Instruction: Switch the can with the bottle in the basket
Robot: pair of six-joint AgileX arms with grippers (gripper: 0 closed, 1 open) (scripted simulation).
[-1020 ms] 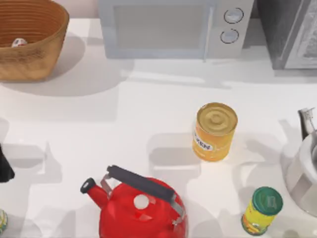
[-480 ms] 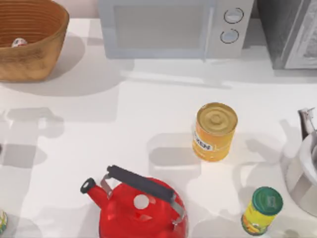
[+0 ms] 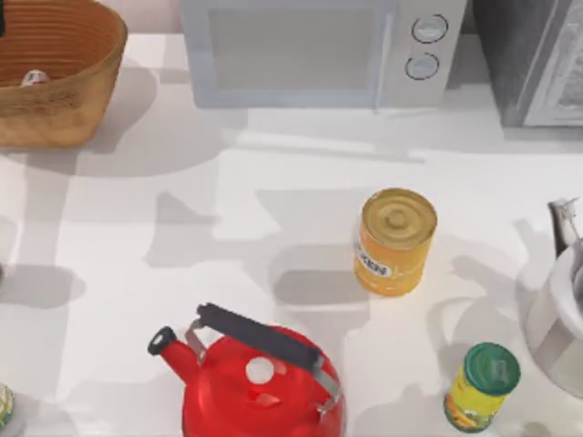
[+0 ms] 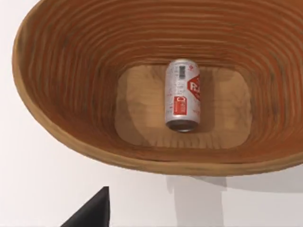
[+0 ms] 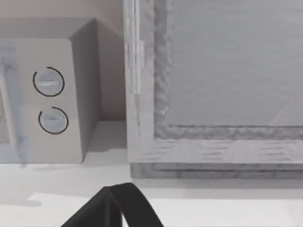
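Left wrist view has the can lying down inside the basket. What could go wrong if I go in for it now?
The can lies on its side on the flat floor of the basket, so it may roll away when the fingers touch it. The basket's ribbed walls rise steeply around it, so a descending gripper could catch the rim and shove the basket, which sits at the table's far left corner.

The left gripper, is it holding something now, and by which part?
No, it is empty. The left wrist view looks down into the basket, where the can lies on its side on the bottom, untouched; no held thing is seen.
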